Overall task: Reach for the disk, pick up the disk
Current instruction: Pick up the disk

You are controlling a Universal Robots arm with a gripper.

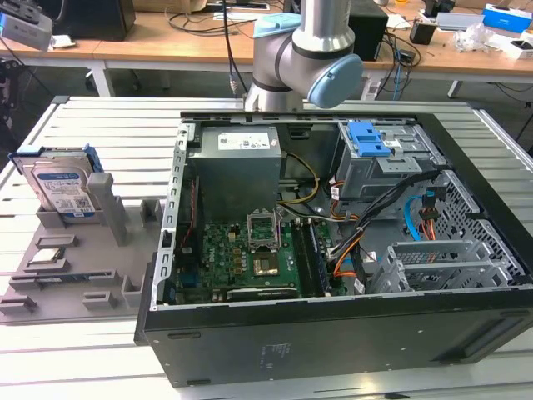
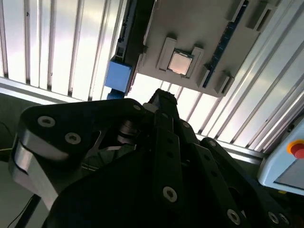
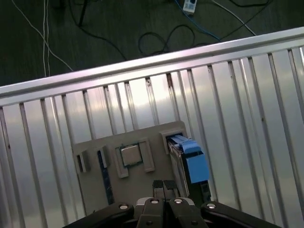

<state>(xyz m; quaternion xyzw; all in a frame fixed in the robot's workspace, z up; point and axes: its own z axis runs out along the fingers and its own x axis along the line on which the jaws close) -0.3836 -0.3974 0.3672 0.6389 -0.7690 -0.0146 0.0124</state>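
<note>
The disk (image 1: 62, 185) stood on edge in a slot of the grey holder tray (image 1: 100, 250) on the table (image 1: 117, 125), at the exterior view's left, well apart from the open computer case (image 1: 333, 250). In the first wrist view the gripper (image 3: 164, 186) hung above the tray, its fingers (image 3: 158, 185) pressed together and empty, near the disk but not touching it. The disk looked stiff, fairly heavy, smooth-faced and sensitive to knocks; its blue bracket (image 3: 197, 166) along the upper edge seemed the safest hold.
</note>
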